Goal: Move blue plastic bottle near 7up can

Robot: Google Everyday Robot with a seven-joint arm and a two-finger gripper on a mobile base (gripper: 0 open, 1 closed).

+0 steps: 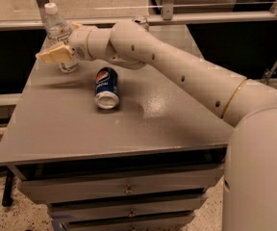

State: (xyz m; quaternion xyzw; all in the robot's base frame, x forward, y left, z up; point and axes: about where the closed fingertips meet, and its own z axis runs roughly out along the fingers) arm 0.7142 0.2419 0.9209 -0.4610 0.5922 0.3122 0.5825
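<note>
The blue plastic bottle [56, 30] stands upright at the table's [157, 124] far left corner, its label print too small to read. The claw [57, 46] is right at it, still open, not gripping it yet. A blue Pepsi can [107, 86] lies mid-table.

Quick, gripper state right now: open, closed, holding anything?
Gripper: at the blue plastic bottle, far left corner of the table; it is still open, not holding anything yet.
</note>
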